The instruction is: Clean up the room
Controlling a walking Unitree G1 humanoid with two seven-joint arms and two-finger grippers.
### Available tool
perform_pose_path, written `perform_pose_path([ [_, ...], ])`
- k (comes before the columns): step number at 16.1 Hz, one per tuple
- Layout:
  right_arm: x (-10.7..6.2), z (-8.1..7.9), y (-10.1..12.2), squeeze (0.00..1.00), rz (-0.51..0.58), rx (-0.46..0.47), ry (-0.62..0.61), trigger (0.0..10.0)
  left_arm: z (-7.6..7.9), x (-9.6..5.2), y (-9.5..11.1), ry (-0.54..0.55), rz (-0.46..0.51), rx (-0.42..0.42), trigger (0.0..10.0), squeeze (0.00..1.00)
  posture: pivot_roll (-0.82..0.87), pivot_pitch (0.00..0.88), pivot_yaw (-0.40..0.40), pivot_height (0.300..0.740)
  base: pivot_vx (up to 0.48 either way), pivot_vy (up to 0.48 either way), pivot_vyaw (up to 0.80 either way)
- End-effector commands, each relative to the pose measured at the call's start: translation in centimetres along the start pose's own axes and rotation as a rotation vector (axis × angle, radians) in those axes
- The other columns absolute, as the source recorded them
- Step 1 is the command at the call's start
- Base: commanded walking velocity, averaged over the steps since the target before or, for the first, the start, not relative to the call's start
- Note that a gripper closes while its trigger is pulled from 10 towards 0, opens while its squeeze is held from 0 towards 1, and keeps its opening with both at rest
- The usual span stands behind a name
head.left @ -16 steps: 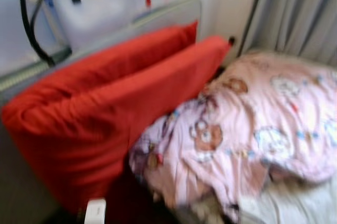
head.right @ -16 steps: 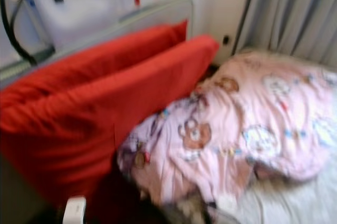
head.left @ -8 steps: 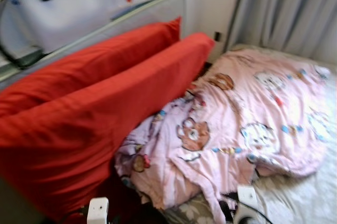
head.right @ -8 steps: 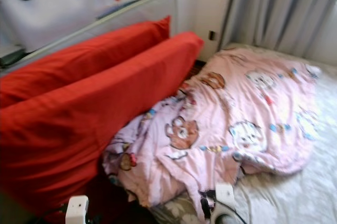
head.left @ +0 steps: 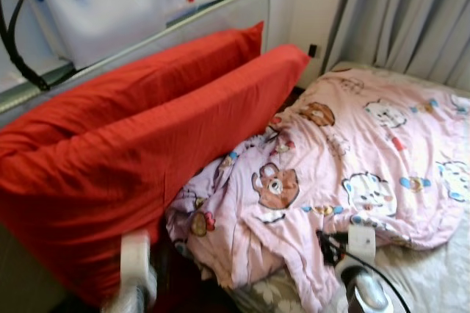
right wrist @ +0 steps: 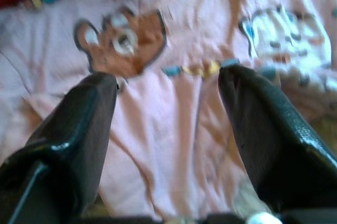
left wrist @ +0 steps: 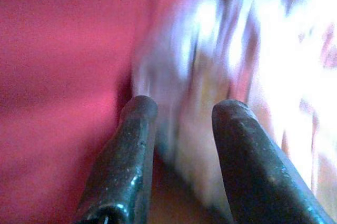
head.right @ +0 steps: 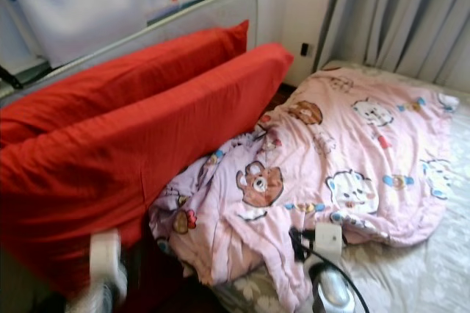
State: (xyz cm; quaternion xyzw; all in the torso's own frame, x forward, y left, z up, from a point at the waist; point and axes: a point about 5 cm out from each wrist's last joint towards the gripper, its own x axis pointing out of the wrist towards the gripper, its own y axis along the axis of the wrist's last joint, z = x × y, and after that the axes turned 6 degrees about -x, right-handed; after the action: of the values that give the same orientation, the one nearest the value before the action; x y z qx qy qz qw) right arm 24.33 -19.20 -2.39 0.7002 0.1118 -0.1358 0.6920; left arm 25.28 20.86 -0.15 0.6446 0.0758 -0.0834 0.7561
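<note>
Up at far left, we see a white tote bag (head.left: 95, 12) hanging behind the grey bed rail (head.left: 147, 34). Below it, two red pillows (head.left: 139, 144) lean in a row against that rail. Our left gripper (left wrist: 181, 124) sits low by the nearer pillow, its fingers apart with nothing between them, blurred fabric ahead. Further right, a crumpled pink cartoon-print blanket (head.left: 352, 159) lies heaped on the bed (head.left: 433, 283), touching the pillows. Our right gripper (right wrist: 168, 103) hovers over its near edge, fingers spread wide and empty. Grey curtains (head.left: 411, 12) hang at far right.
</note>
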Motion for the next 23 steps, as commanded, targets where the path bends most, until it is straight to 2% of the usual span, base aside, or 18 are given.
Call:
perform_pose_path([
  [1, 0.0, 0.1, 0.5, 0.0, 0.04, 0.0, -0.005, 10.0, 0.4, 0.1, 1.1, -0.03, 0.061, 0.016, 10.0, 0.0, -0.01, 0.007, -0.001, 0.74, 0.0, 0.0, 0.0],
  [3, -0.3, -0.6, 0.7, 0.0, 0.081, 0.002, 0.027, 10.0, 1.4, 0.0, 2.8, -0.057, 0.159, 0.034, 10.0, 0.0, -0.02, 0.001, -0.008, 0.74, 0.0, 0.0, 0.0],
  [5, -0.4, -1.2, 1.1, 0.0, 0.111, -0.036, 0.059, 10.0, 1.8, -0.3, 3.5, -0.064, 0.188, 0.026, 10.0, 0.0, -0.03, 0.0, -0.011, 0.74, 0.0, 0.0, 0.0],
  [7, -0.5, -1.3, 1.5, 0.0, 0.134, -0.032, 0.063, 10.0, 2.2, -0.9, 3.9, -0.068, 0.19, 0.014, 10.0, 0.0, -0.04, 0.0, -0.013, 0.74, 0.0, 0.0, 0.0],
  [10, -0.5, -1.3, 1.7, 0.0, 0.125, -0.061, 0.075, 10.0, 2.6, -0.7, 4.2, -0.071, 0.181, 0.003, 10.0, 0.0, -0.03, 0.0, -0.023, 0.74, 0.0, 0.0, 0.0],
  [12, -0.3, -1.7, 1.4, 0.0, 0.083, -0.136, 0.112, 10.0, 2.9, -0.5, 4.5, -0.074, 0.187, -0.012, 10.0, 0.0, -0.02, 0.0, -0.03, 0.736, 0.0, 0.0, 0.0],
  [15, -0.1, -1.9, 1.7, 0.0, 0.088, -0.132, 0.122, 10.0, 3.0, -0.6, 4.6, -0.072, 0.176, -0.019, 10.0, 0.0, -0.01, 0.0, -0.041, 0.697, 0.0, 0.0, 0.0],
  [23, 0.3, -1.8, 2.2, 0.0, 0.089, -0.129, 0.098, 10.0, 3.2, -0.4, 5.3, -0.077, 0.179, -0.02, 10.0, 0.0, -0.01, 0.0, -0.036, 0.687, 0.0, 0.0, 0.0],
])
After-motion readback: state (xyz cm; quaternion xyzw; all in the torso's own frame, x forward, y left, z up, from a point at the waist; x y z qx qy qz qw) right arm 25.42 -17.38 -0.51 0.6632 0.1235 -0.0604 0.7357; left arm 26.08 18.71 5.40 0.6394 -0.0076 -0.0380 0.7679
